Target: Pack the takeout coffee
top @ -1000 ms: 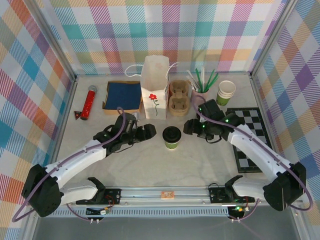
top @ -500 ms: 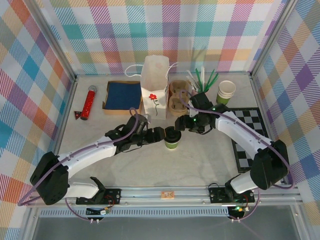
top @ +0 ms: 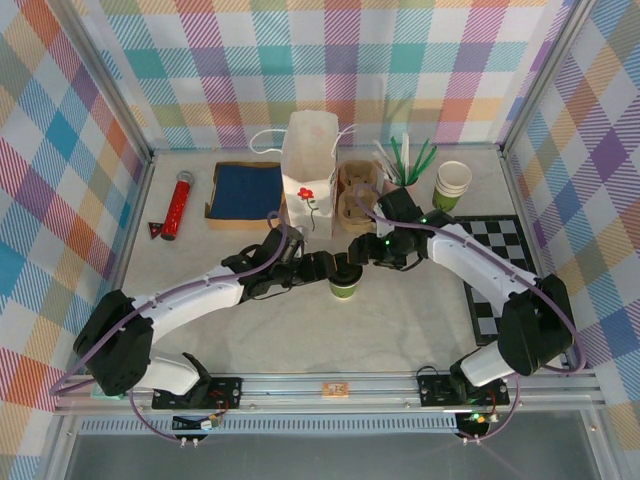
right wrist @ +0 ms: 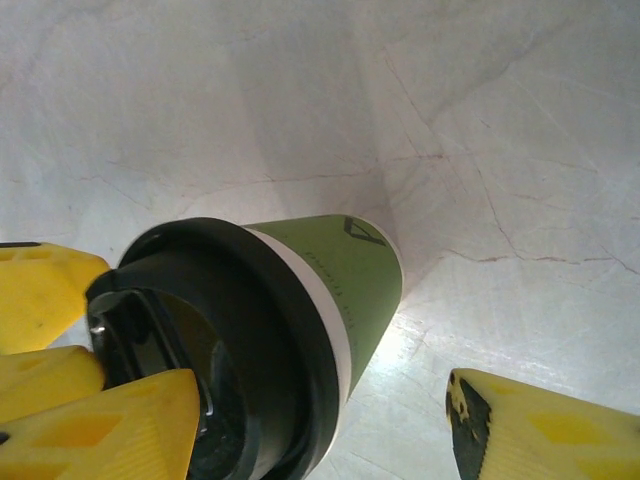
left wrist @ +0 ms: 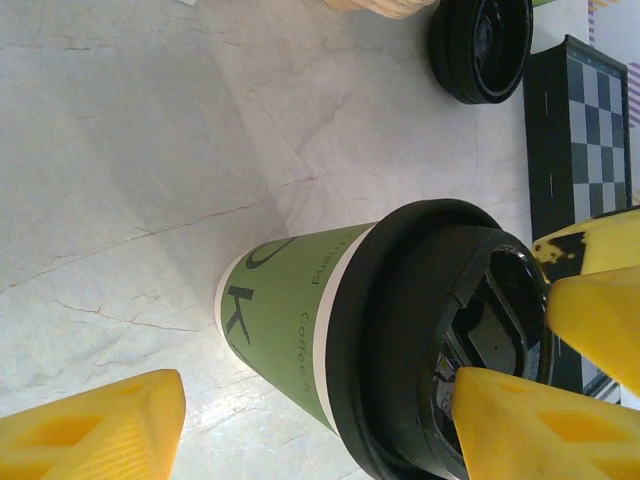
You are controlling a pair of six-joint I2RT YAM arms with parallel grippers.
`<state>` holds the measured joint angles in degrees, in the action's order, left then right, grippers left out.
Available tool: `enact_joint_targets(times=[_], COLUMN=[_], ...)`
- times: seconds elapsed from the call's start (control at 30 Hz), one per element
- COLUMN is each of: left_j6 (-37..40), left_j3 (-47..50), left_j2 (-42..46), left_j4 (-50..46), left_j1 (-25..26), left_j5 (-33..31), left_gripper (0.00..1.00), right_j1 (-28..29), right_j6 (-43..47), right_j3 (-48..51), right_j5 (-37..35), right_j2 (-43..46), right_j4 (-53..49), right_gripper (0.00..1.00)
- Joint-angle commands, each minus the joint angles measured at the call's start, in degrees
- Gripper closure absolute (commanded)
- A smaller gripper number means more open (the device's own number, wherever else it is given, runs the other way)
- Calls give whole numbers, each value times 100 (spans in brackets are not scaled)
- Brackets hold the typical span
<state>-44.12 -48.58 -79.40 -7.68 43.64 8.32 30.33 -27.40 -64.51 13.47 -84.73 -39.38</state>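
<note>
Takeout coffee point(left wrist: 290, 330) — green-walled, black-lidded — bears small dark "Coffee" lettering.

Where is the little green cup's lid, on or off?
On. The black lid covers the whole rim of the green cup in both wrist views, and the cup stands upright on the table.

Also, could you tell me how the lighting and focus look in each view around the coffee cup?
Top external: evenly lit and sharp around the takeout coffee. Left wrist: cup lettering crisp, the yellow fingers soft at the frame edges. Right wrist: a bright glare patch on the table beside the cup, the lid's inside dark, fingers slightly blurred.
</note>
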Motion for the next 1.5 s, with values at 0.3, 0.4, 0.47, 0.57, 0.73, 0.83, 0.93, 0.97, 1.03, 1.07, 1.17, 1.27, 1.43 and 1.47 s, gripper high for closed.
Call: enact_joint_targets(times=[0.3, 0.4, 0.47, 0.57, 0.73, 0.83, 0.93, 0.97, 1.03, 1.07, 1.17, 1.27, 1.43, 1.47], left_j6=[-79, -132, -180, -226, -284, -303, -308, -307, -305, -294, -282, -186, 64, 82], left_j3=[-5, 107, 202, 332, 537, 682, 787, 814, 873, 910, 979, 939, 616, 555], left_j2=[-158, -155, -155, -138, -169, -182, -177, -181, -198, -215, -265, -300, -432, -482], left_j4=[83, 100, 117, 153, 208, 241, 291, 310, 388, 430, 568, 580, 472, 485], left_j1=[82, 92, 90, 110, 113, 116, 112, 113, 113, 116, 113, 111, 102, 92], left_j5=[39, 47, 45, 32, -4, -36, -78, -84, -85, -86, -52, -102, -130, -99], left_gripper=[38, 39, 40, 40, 41, 42, 43, 43, 43, 44, 44, 44, 44, 44], right_j1=[-27, -27, -27, -27, -27, -27, -29, -27, -27, -27, -18, -1, 71, 108], right_j6=[-156, -229, -265, -299, -380, -452, -531, -562, -619, -652, -690, -740, -886, -914], right_j3=[659, 826, 943, 1113, 1406, 1585, 1777, 1829, 1934, 1979, 2059, 2125, 2271, 2311], right_j5=[129, 146, 164, 164, 143, 49, -22, -53, -82, -66, -38, -38, -29, -20], right_j2=[82, 140, 159, 162, 123, 132, 199, 226, 281, 312, 422, 585, 904, 953], right_j4=[351, 442, 499, 582, 732, 780, 866, 873, 934, 962, 967, 940, 946, 972], right_gripper=[39, 40, 40, 41, 43, 44, 45, 46, 46, 47, 47, 48, 49, 49])
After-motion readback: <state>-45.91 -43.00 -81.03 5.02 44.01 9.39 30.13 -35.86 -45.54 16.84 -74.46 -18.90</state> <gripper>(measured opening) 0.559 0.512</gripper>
